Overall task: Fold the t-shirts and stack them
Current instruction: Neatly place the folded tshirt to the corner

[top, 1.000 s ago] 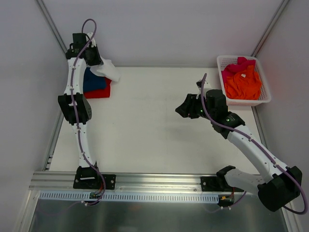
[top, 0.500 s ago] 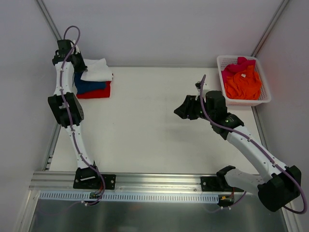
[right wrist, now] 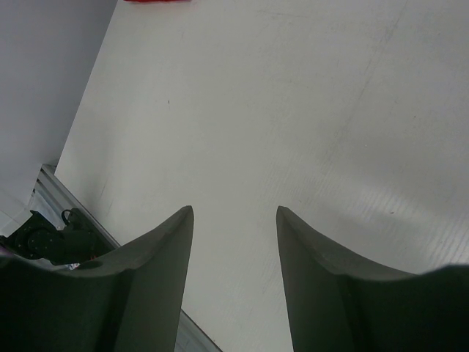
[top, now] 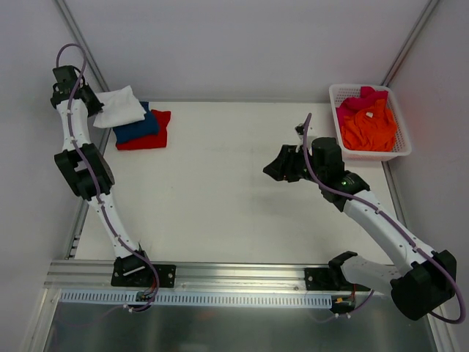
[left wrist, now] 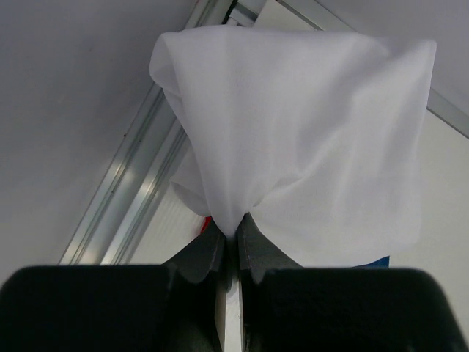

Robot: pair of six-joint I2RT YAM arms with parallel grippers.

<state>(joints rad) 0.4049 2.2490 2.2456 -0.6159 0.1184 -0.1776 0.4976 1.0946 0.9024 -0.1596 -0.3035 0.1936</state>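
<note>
A white plastic lattice basket (top: 374, 153) sits at the far right corner of the white table (top: 220, 169), and an aluminium rail (top: 242, 273) runs along the table's near edge.
</note>
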